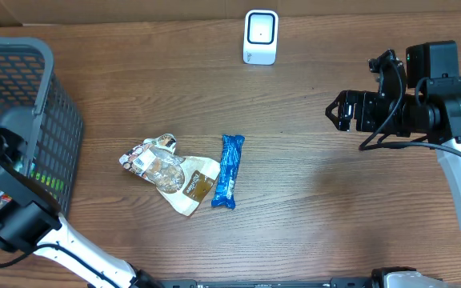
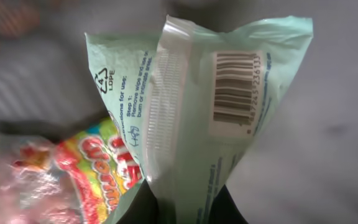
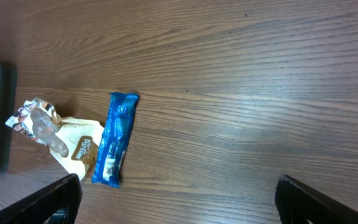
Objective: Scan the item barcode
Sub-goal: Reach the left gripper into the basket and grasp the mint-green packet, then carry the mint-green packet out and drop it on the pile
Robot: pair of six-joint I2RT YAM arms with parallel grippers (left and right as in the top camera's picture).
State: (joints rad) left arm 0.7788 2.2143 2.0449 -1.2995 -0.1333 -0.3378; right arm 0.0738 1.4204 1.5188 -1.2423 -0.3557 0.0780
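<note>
Two grippers: my left gripper [image 2: 185, 206] is clamped on a green pouch [image 2: 229, 124] by the basket [image 1: 48, 58]; my right gripper [image 1: 338, 110] is spread wide, well right of the basket.

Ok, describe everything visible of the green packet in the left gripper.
The green packet is pale mint, thin glossy plastic film with a crimped vertical seam, a white barcode label upper right, an LDPE recycling mark and printed instructions. Its near end is pinched by the shut left gripper; a colourful sweets bag lies beside it.
</note>
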